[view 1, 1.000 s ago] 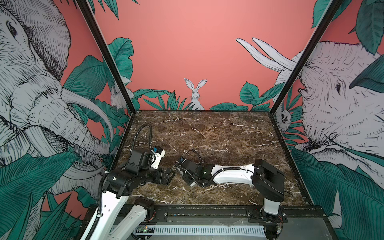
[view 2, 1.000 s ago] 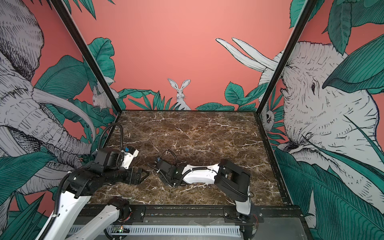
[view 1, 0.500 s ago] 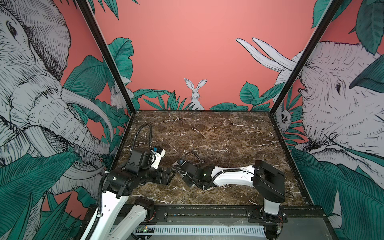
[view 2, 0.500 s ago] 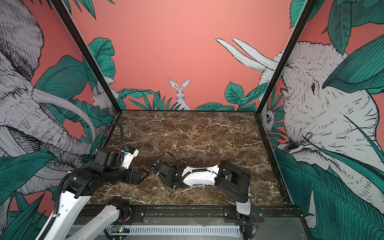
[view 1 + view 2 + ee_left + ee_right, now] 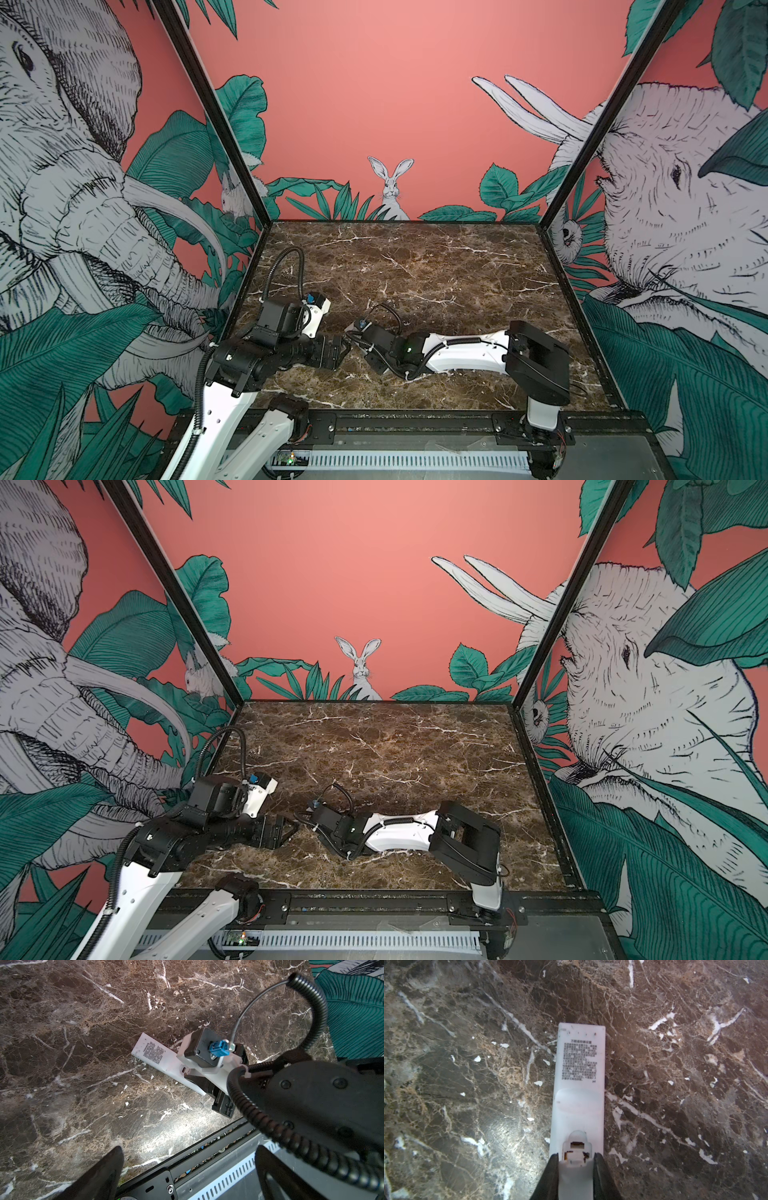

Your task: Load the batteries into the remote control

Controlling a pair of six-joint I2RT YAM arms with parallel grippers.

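Here, remote control (image 5: 579,1084), battery cover gripped in right claw (image 5: 576,1157)

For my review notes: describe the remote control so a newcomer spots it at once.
Near the front edge of the brown marble tabletop, the right gripper has its jaws shut on the battery cover of the remote control, a slim white plastic bar. Unlike the white arm shells nearby, it is flat, with black print on its upturned back.

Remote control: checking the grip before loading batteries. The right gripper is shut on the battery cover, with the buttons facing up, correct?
Not quite. The right gripper is shut on the battery cover of the remote control, but its back faces up: the right wrist view shows printed text, no buttons.
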